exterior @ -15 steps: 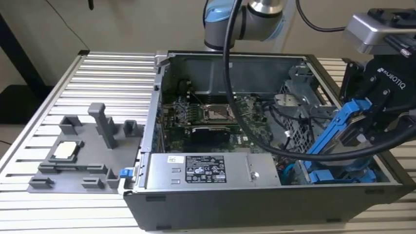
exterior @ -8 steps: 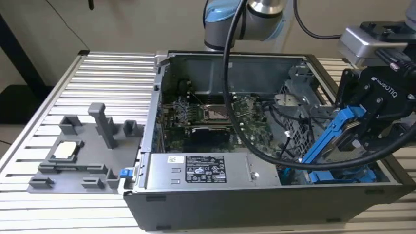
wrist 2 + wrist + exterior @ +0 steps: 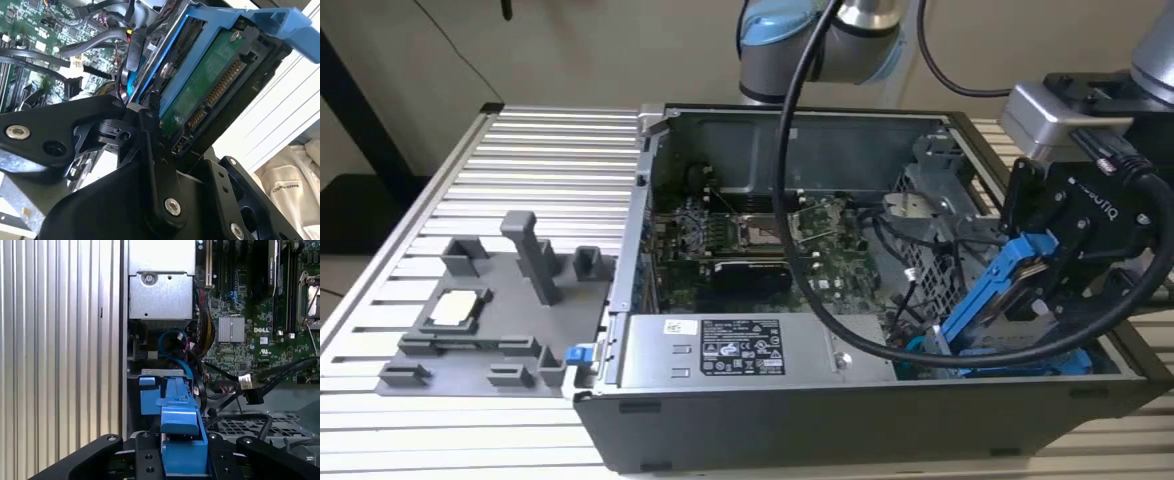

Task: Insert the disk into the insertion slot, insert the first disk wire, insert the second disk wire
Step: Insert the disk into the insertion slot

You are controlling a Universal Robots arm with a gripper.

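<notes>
Pincer point(image 3: 182, 460) clamped on disk point(image 3: 983, 300) edges, held tilted, connector end up, so lower end can angle into slot point(image 3: 1047, 364) w/ blue tabs.

**Soft overhead light, deep shade inside the case**

In the exterior view you are getting diffuse light from above: the ribbed aluminium table point(image 3: 547, 150) is reading bright, while the inside of the computer case point(image 3: 761, 425) is sitting in shade and the black gripper point(image 3: 1051, 262) is losing detail. In the second wrist view the table beyond the disk point(image 3: 205, 90) is blowing out to near white, and the gripper's links are going almost black. In the first wrist view the table ribs are throwing striped glare, the small heatsink point(image 3: 231, 330) is shining, and the motherboard point(image 3: 250, 347) is lying dimmer.
</notes>
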